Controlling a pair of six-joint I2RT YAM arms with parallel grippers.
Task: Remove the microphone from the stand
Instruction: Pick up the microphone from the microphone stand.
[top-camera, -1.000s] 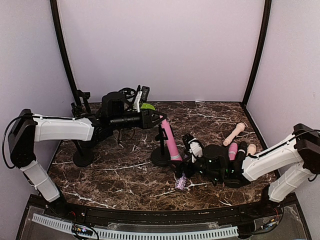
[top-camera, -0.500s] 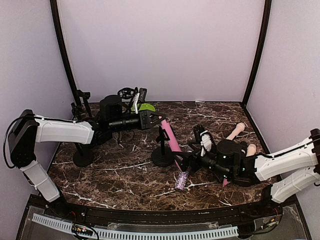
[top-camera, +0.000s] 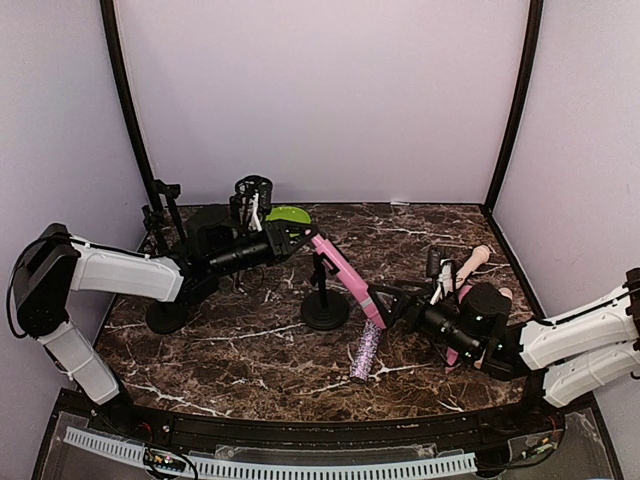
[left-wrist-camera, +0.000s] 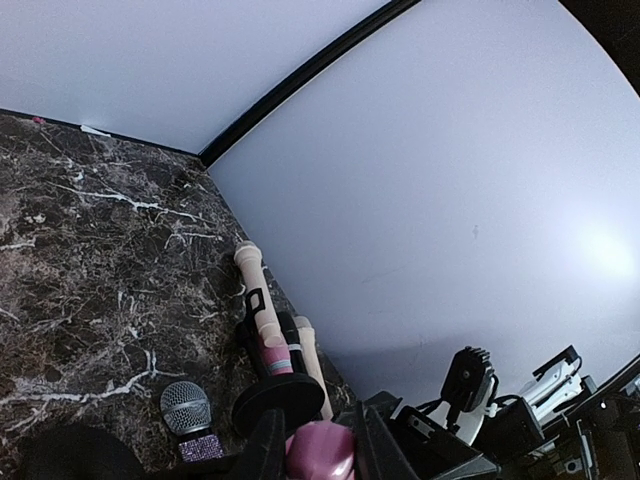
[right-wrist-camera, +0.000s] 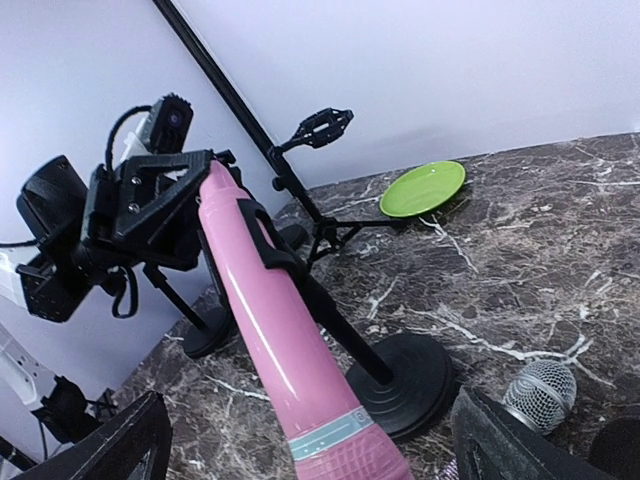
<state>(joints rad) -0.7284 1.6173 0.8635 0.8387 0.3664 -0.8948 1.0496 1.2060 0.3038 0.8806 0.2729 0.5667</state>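
The pink microphone (top-camera: 345, 272) sits tilted in the clip of the black stand (top-camera: 325, 308), head end low toward the right. My left gripper (top-camera: 303, 240) is shut on its upper tail end. In the left wrist view the pink tip (left-wrist-camera: 320, 450) sits squeezed between the two dark fingers (left-wrist-camera: 265, 448). My right gripper (top-camera: 388, 308) stands wide open at the head end. In the right wrist view the pink microphone (right-wrist-camera: 275, 340) runs down between the fingers (right-wrist-camera: 110, 450), both well clear of it. The stand's clip (right-wrist-camera: 262, 238) still wraps the body above the round base (right-wrist-camera: 410, 385).
A glittery purple microphone (top-camera: 364, 355) with a silver grille lies in front of the stand. A green plate (top-camera: 288, 214) sits at the back. A second black stand (top-camera: 165, 300) is at the left. Beige and dark microphones (top-camera: 468, 266) lie at the right near the wall.
My left gripper has closed on the microphone's tail. The microphone now leans further right. The right arm has drawn back to the right, its open fingers still at the head end.
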